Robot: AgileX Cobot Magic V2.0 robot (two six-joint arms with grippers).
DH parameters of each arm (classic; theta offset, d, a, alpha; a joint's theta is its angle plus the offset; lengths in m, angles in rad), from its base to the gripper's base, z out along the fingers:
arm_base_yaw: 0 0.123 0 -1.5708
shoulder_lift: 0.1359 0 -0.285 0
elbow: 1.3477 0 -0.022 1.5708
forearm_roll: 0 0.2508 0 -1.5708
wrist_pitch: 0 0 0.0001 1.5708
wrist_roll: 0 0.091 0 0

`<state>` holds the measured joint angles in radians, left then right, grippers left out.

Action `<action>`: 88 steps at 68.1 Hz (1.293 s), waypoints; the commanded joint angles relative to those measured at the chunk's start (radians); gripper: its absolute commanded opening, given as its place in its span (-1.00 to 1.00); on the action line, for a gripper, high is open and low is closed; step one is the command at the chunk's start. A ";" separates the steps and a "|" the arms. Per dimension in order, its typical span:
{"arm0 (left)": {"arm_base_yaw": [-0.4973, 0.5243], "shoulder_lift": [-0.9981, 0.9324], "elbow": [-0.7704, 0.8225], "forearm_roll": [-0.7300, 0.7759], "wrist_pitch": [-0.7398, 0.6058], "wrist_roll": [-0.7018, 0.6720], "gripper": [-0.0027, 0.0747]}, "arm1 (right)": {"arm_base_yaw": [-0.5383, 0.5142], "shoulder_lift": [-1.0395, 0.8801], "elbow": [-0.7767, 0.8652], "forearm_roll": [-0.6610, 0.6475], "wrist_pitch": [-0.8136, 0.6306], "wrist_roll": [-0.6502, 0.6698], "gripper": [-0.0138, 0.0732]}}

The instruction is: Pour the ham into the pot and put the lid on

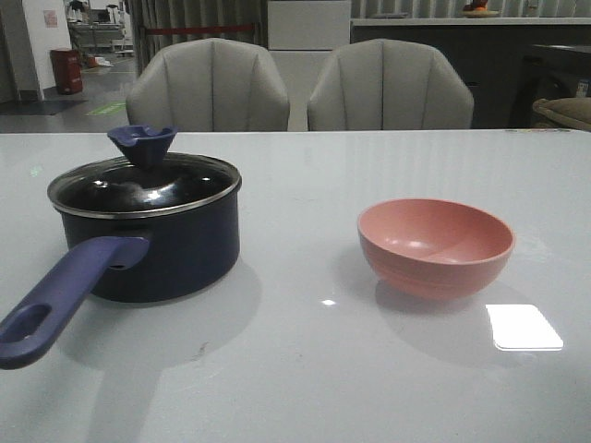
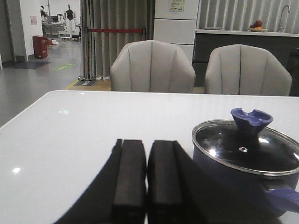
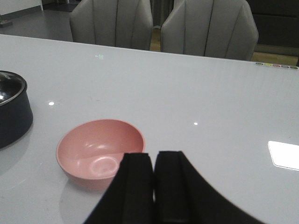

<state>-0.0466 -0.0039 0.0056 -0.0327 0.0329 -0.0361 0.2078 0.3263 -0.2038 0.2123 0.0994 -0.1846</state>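
The dark navy pot (image 1: pixel 171 249) stands at the table's left, its purplish-blue handle (image 1: pixel 65 300) pointing to the near left. The glass lid (image 1: pixel 148 189) with its blue knob (image 1: pixel 143 143) sits on the pot. Both also show in the left wrist view: pot (image 2: pixel 233 186), lid (image 2: pixel 247 149). The pink bowl (image 1: pixel 434 245) stands at the right, upright and empty inside (image 3: pixel 100 151). No ham is visible. My left gripper (image 2: pixel 147 154) is shut and empty, beside the pot. My right gripper (image 3: pixel 153 163) is shut and empty, just near of the bowl. Neither gripper shows in the front view.
Two grey chairs (image 1: pixel 208 88) (image 1: pixel 388 88) stand behind the table's far edge. A bright patch of reflected light (image 1: pixel 524 327) lies on the white table right of the bowl.
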 commanded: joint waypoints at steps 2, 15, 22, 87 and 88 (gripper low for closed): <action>0.000 -0.017 0.019 -0.001 -0.078 -0.010 -0.64 | 0.001 0.006 -0.028 0.000 -0.081 -0.008 -0.32; 0.000 -0.017 0.019 -0.001 -0.078 -0.010 -0.64 | -0.007 -0.034 -0.020 0.000 -0.082 -0.008 -0.32; 0.000 -0.017 0.019 -0.001 -0.078 -0.010 -0.64 | -0.012 -0.099 0.002 -0.040 -0.085 -0.009 -0.32; 0.000 -0.017 0.019 -0.001 -0.078 -0.010 -0.64 | -0.118 -0.357 0.225 -0.212 -0.126 0.179 -0.32; 0.000 -0.017 0.019 -0.001 -0.078 -0.010 -0.64 | -0.118 -0.357 0.225 -0.212 -0.126 0.179 -0.32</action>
<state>-0.0466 -0.0039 0.0056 -0.0327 0.0329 -0.0361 0.0947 -0.0094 0.0268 0.0177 0.0596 -0.0144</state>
